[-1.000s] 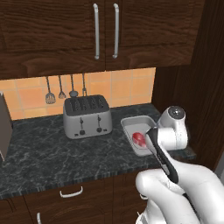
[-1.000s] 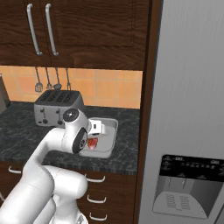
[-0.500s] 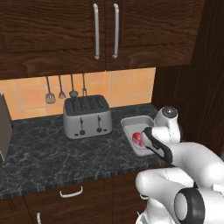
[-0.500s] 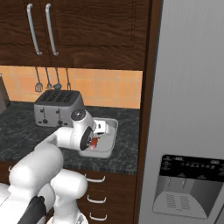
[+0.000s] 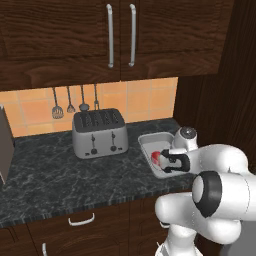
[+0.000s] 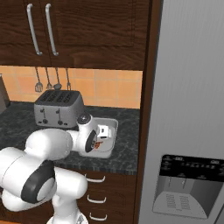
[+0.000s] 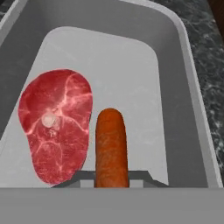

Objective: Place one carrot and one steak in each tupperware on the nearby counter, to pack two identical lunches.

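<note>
Carrot (image 7: 111, 146) clamped in the closed gripper (image 7: 112, 177), low inside the tupperware (image 7: 183, 57), just beside the steak (image 7: 57, 122) lying flat on the tray floor. Tray on the counter (image 5: 60, 175), right of the silver toaster (image 5: 99, 132), beside the tall dark panel.

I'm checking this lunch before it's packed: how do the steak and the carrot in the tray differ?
The steak is flat, broad and marbled red-pink; the carrot is a narrow, rounded orange stick. The steak lies free on the tray floor; the carrot's near end sits between the gripper's fingertips. Both are over the same grey tray, side by side.
</note>
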